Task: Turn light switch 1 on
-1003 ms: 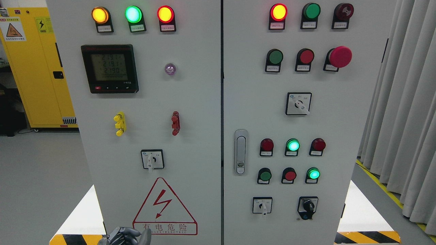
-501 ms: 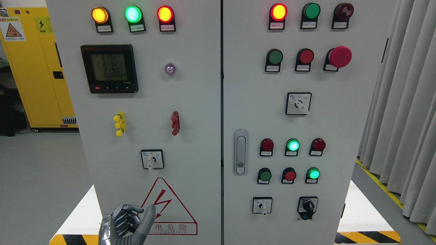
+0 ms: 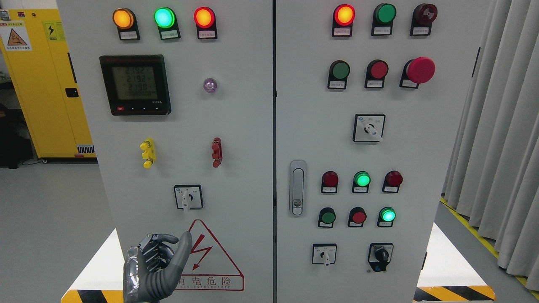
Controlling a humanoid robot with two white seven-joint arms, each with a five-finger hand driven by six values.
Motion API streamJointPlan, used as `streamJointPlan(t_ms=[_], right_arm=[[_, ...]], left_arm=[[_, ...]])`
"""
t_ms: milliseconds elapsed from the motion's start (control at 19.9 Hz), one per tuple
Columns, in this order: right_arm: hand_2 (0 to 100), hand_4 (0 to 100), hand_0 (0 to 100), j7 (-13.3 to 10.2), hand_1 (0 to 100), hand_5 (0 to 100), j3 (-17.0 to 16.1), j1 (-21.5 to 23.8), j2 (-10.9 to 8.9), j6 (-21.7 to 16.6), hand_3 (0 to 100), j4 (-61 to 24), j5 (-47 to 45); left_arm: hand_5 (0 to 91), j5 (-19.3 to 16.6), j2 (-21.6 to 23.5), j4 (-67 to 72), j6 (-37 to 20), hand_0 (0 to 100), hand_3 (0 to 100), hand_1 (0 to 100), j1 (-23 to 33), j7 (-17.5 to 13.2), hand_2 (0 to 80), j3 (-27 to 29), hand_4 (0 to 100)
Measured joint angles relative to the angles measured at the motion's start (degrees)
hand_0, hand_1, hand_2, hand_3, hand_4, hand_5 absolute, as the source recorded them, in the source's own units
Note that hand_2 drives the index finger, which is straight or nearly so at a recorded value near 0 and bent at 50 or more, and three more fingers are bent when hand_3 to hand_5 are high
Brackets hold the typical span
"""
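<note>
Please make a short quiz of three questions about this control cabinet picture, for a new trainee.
1. True or false: the left hand touches the rotary switch above the warning triangle.
2. Which colour is the lit lamp in the middle of the row right of the door handle? A red, B green, C yellow.
3. Fill in: the big mushroom button is ____.

Key: 1 false, it is lower, apart from it; 2 B; 3 red.

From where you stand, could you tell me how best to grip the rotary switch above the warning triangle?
Pinch the white lever of the rotary switch, which points straight down, across its flat sides, coming from below where the left hand is.
</note>
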Motion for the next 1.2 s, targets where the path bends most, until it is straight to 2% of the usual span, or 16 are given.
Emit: streamJointPlan(t_ms=[501,953,1203], right_arm=[[4,0,0,0.0,50,0,0.0,0.0,0.0,0.0,0,0.0,0.0],[4,0,0,0.0,50,0,0.0,0.0,0.0,0.0,0,0.0,0.0],[4,0,0,0.0,50,0,0.0,0.0,0.0,0.0,0,0.0,0.0]], left_arm=[[85.4,-2.0,-0.6,0.0,2.4,19,87,64,-2.8,0.4,56.6,-0.2,89],[85.5,-2.6,-0.9,0.3,4.4,19,87,64,-5.0,0.9,56.5,-0.3,89],[85.3,-2.7,-1.1,0.8,5.3,20,84,64,-6.4,1.8,56.5,-0.3,89]])
